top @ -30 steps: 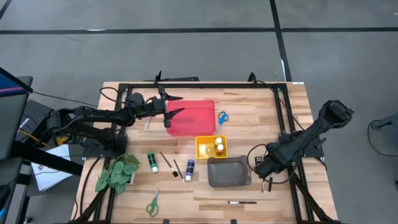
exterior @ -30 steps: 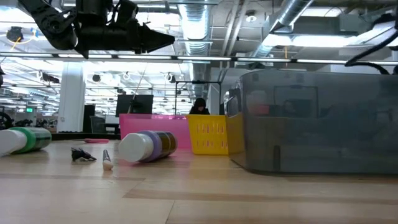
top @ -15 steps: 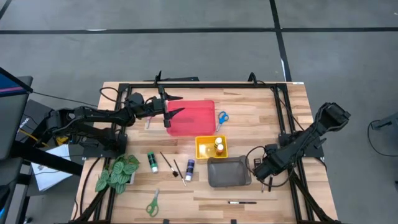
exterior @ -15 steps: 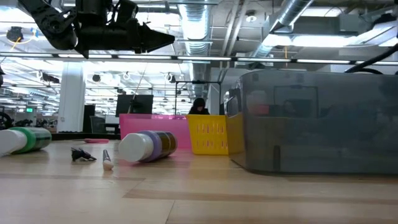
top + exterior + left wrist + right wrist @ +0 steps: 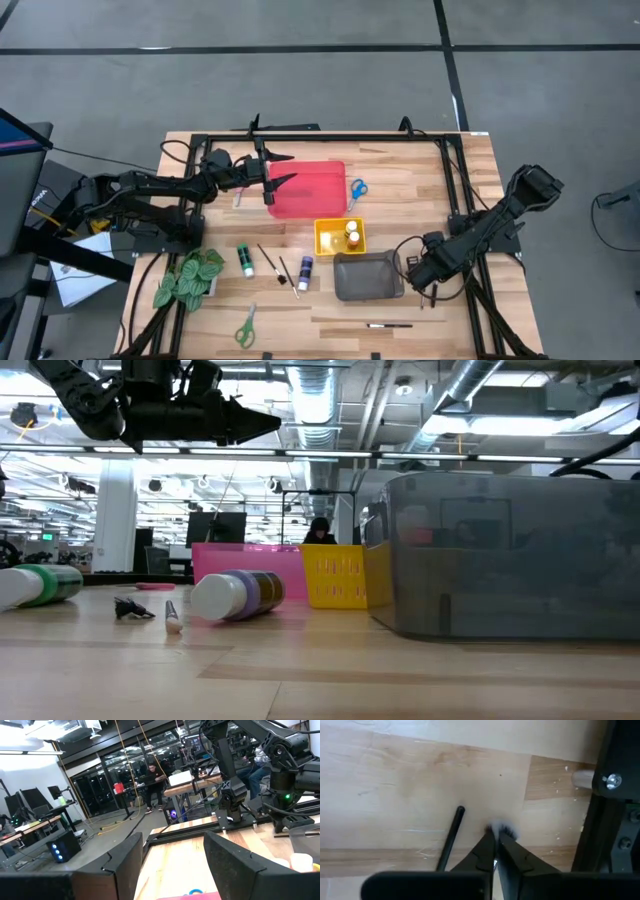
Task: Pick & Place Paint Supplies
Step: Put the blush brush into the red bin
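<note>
A purple bottle (image 5: 238, 595) and a green bottle (image 5: 38, 584) lie on the table (image 5: 300, 670) before the grey tray (image 5: 510, 555).

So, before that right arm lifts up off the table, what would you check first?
1. Right gripper shut: ok.
2. Paintbrush between its fingers: ok; another brush's dark handle lies on the wood beside the closed fingers.
3. Pale bristles at the fingertips actually pinched: cannot tell.
4. Grey tray close to the right gripper for a drop: ok.
5. Left gripper out of the way: ok; it hangs open over the red tray, far across the table.
</note>
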`<state>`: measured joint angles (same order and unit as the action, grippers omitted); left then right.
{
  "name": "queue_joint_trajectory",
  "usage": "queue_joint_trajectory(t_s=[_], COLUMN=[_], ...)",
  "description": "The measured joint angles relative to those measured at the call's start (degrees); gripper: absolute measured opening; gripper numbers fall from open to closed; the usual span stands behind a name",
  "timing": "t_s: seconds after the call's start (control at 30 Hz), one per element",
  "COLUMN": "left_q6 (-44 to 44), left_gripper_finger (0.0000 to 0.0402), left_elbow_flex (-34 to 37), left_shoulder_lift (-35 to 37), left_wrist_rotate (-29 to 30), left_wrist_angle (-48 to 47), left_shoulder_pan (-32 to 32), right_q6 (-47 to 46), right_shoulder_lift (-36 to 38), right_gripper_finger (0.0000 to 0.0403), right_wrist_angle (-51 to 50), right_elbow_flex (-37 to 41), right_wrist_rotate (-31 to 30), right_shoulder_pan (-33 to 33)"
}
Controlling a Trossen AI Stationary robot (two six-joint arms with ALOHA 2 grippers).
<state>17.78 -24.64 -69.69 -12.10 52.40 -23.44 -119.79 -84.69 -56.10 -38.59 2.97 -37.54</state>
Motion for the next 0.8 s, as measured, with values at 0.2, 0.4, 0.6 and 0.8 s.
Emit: queue_joint_trajectory(t_s=[0.2, 0.4, 0.6, 0.8], left_q6=[0.00, 0.00, -0.02, -0.02], left_gripper_finger=[0.0204, 0.0204, 0.0204, 0.0204], left_elbow_flex=[0.00, -0.01, -0.07, -0.07], left_shoulder_lift=[0.00, 0.00, -0.01, 0.00], left_wrist_rotate=[0.00, 0.00, -0.08, -0.02], left_wrist_angle=[-0.02, -0.02, -0.68, -1.49], left_shoulder_pan=[0.00, 0.00, -0.88, -1.73], right_q6=[1.14, 0.53, 0.36, -0.03], right_shoulder_lift=[1.05, 6.11, 9.71, 12.16], right_gripper_finger=[0.0004, 0.0002, 0.0001, 0.0001], right_wrist_angle=[-0.01, -1.36, -6.25, -17.52], right_elbow_flex=[0.00, -0.02, -2.39, -8.12], right_wrist_rotate=[-0.25, -0.80, -6.17, -10.99], right_shoulder_pan=[0.00, 0.20, -0.77, -0.79])
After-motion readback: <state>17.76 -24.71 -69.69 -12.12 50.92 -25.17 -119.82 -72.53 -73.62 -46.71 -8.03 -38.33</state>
